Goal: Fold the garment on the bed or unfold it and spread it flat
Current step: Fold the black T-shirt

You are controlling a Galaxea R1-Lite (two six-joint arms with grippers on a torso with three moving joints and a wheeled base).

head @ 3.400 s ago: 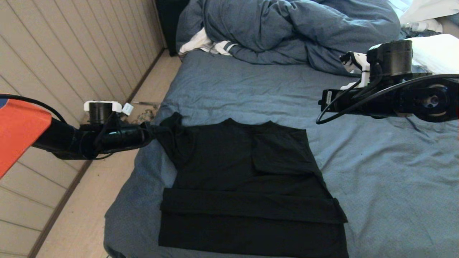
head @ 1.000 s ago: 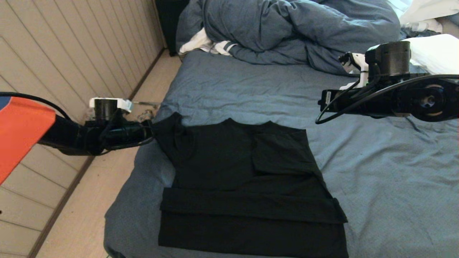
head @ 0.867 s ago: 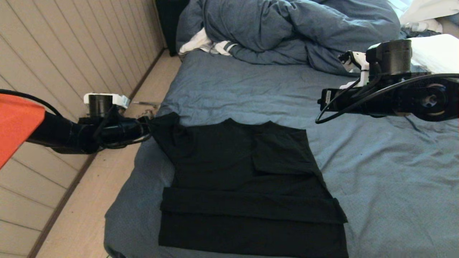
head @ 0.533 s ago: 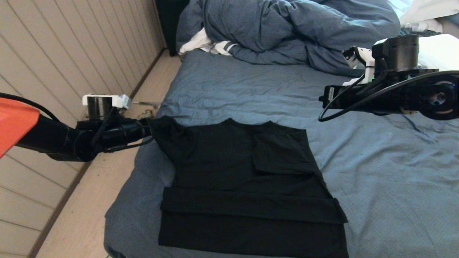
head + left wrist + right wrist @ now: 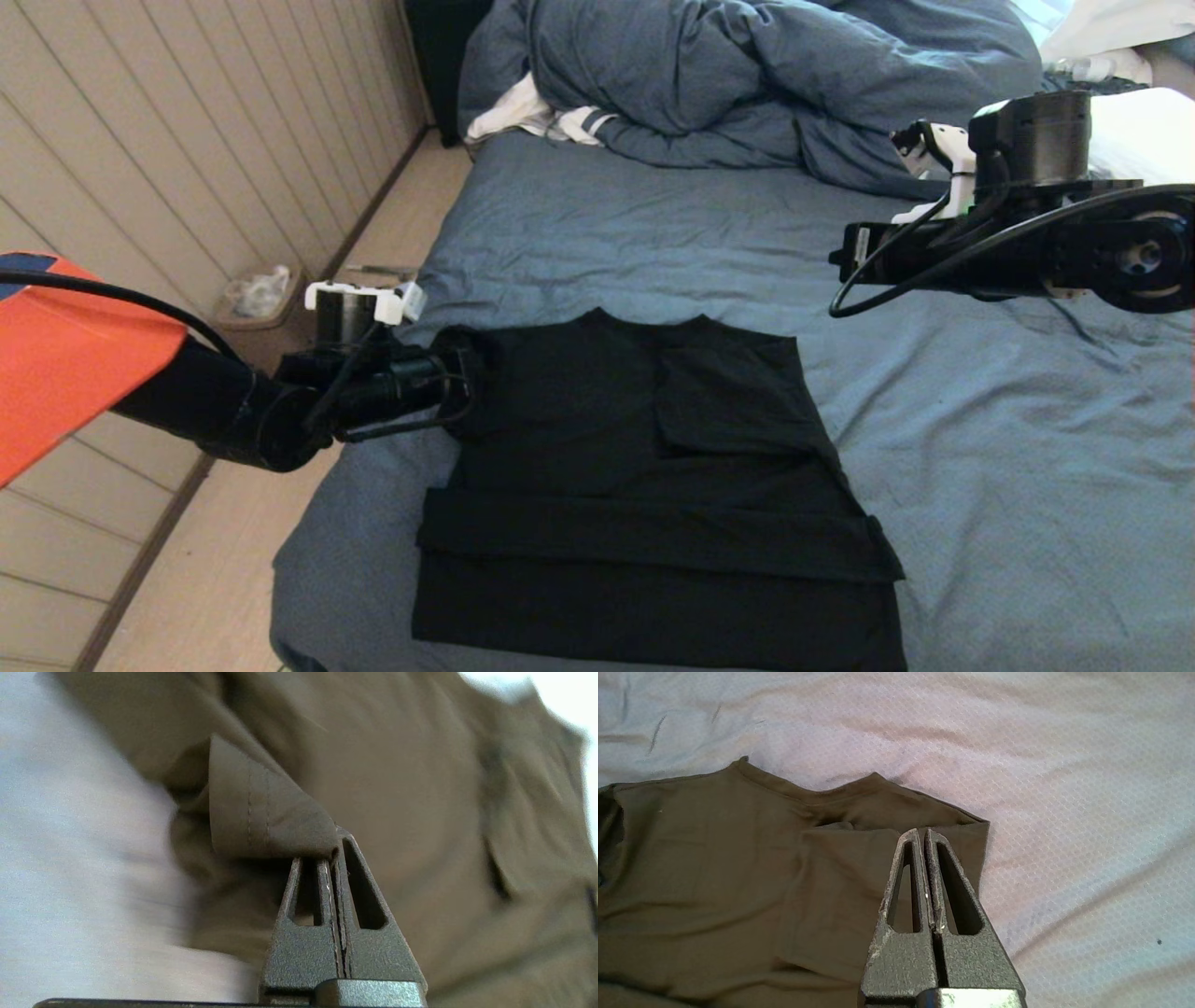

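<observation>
My left gripper (image 5: 335, 847) is clenched on the black T-shirt's (image 5: 653, 485) sleeve hem at centre left; my right gripper (image 5: 923, 833) hovers clenched, holding nothing, upper right.

Plain black garment (image 5: 644, 485) on blue-grey bed (image 5: 1008, 485); bunched blue-grey duvet (image 5: 747, 75); white cloth with dark stripes (image 5: 541, 117); black arms with an orange shell (image 5: 65, 355); pale beige panelled wall (image 5: 140, 168)
</observation>
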